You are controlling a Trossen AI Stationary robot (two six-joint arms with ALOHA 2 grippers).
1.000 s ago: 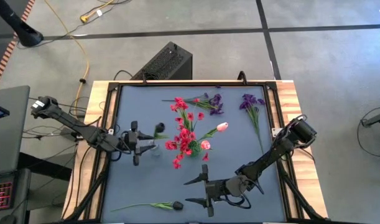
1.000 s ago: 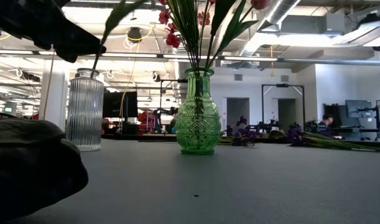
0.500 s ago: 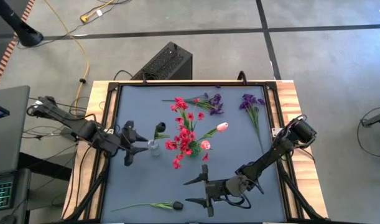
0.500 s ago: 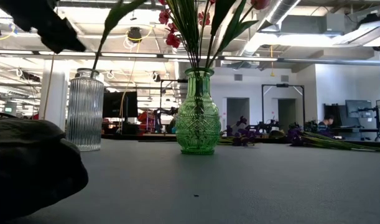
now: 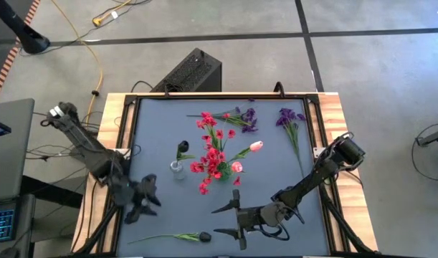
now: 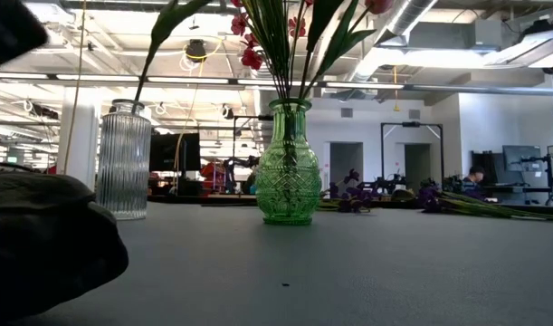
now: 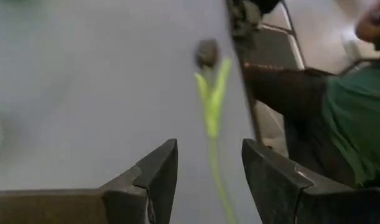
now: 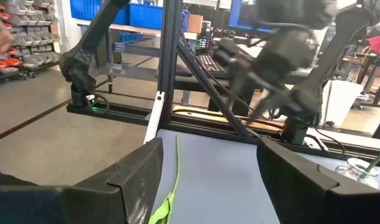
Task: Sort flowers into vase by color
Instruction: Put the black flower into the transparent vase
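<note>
Left pincer: I see it spread, empty, over the dark tulip.
Right pincer: spread, empty, above tabletop.

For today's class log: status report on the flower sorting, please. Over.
Left gripper open, empty, above the dark tulip lying at the table's near edge. Right gripper open, parked beside it. Nothing blocking.

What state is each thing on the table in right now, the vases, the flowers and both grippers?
Green vase: upright, holds red flowers.
Clear vase: upright, holds one dark tulip.
Second dark tulip: lying flat.
Purple flowers: lying flat.
Left gripper: open, empty.
Right gripper: open, empty.
</note>
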